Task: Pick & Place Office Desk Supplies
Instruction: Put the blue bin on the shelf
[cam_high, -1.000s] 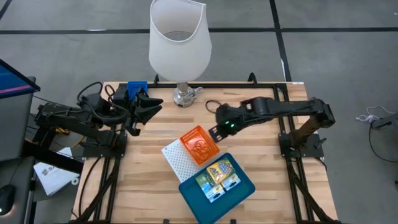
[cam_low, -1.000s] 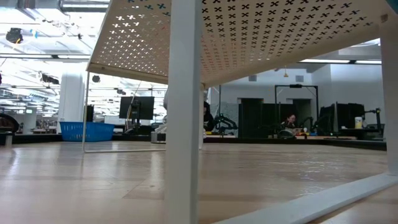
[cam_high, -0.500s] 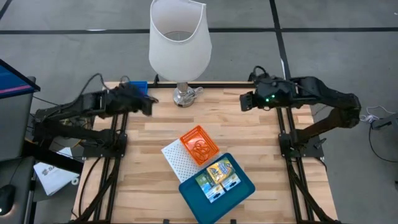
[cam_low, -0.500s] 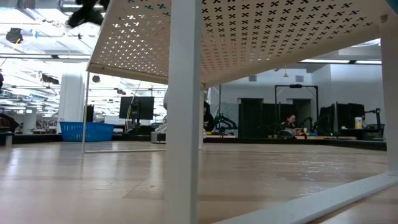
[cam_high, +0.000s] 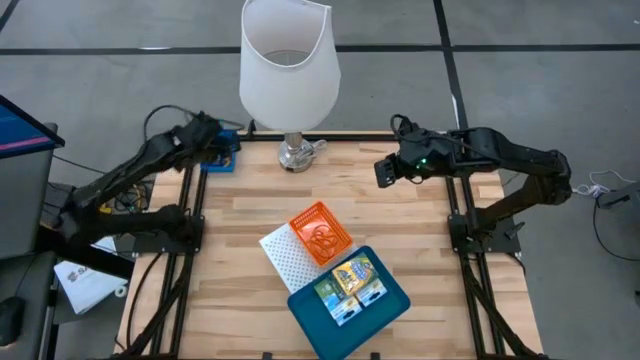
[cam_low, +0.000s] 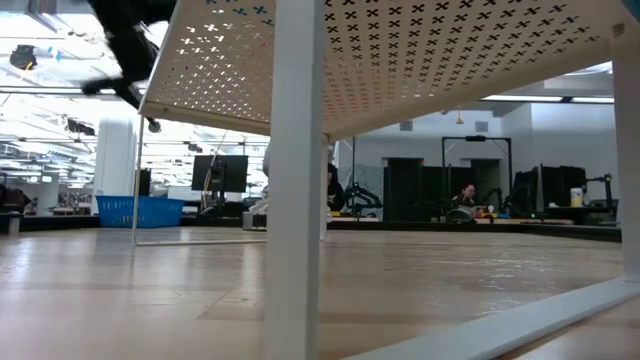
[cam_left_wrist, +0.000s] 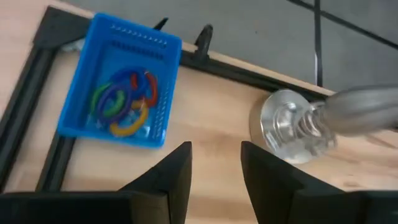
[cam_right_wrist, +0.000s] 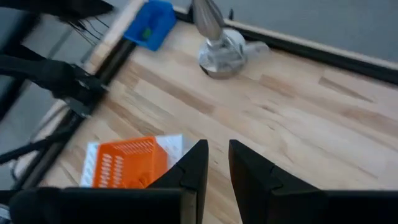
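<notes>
The blue basket (cam_left_wrist: 118, 84) at the table's far-left corner is seen just ahead of the left gripper (cam_left_wrist: 214, 168), with its long axis running roughly along the line of approach; coloured rings (cam_left_wrist: 124, 102) — blue, green, orange — lie inside it. The left arm is by far the nearer to it. The left fingers are held a little apart and nothing is gripped or touched. The right gripper (cam_right_wrist: 214, 165) is raised near the far-right edge, its fingers nearly together and empty. The orange basket (cam_high: 320, 233) and the teal tray (cam_high: 390, 305) with its printed boxes (cam_high: 350, 285) sit mid-table — nearer the front
</notes>
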